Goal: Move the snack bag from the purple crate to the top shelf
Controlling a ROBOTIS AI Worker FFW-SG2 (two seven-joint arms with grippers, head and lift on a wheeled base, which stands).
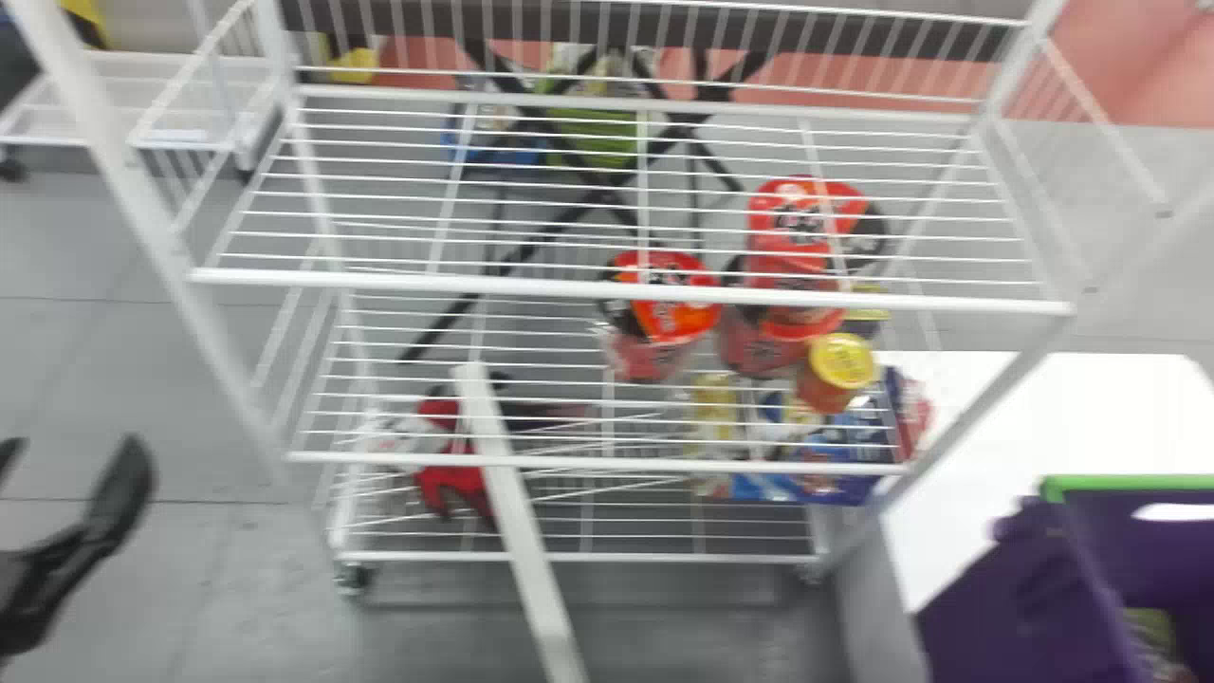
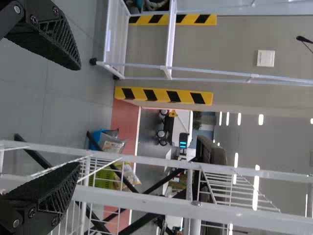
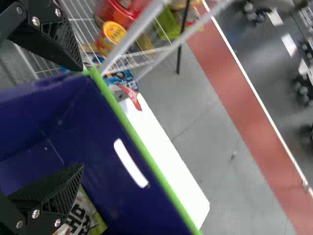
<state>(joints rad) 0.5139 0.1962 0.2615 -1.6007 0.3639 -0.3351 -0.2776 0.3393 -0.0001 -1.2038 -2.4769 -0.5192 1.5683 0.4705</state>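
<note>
Snack bag [image 3: 80, 215]: seen low inside the purple crate [image 1: 1005, 607], partly covered from view by one of the right gripper's fingers; whether it is touched cannot be told. Wrapping in white, black and yellow-green is shown.
Right gripper [image 3: 83, 117]: released, its two fingers spread wide; held at the crate, one finger seen against the crate's inside, the other near the green rim [image 1: 1138, 482].
Crate wall: pierced by a pale handle slot [image 3: 131, 163], set below the green rim.
White table [image 1: 977, 408]: seen just beyond the crate, toward the rack; whether the crate is borne by it cannot be told.
White wire rack [image 1: 180, 256]: placed beyond the crate and to its left, with three shelf levels.
Top shelf [image 1: 427, 283]: raised higher than the crate, ahead and to its left.
Middle shelf [image 1: 588, 462]: left of the crate and beyond it; red-lidded cups [image 1: 669, 294] are carried there, with a yellow-lidded cup [image 1: 842, 362] nearer the crate.
Lower level: blue packages [image 1: 835, 455] are seen low in the rack on the crate's side, a red item [image 1: 446, 474] farther left from the crate.
White bar [image 1: 522, 531]: slanted in front of the lower levels, left of the crate.
Left gripper [image 1: 76, 451]: parked well apart from the crate, far to its left past the rack, above the grey floor [image 1: 237, 607]; released, its fingers set apart.
</note>
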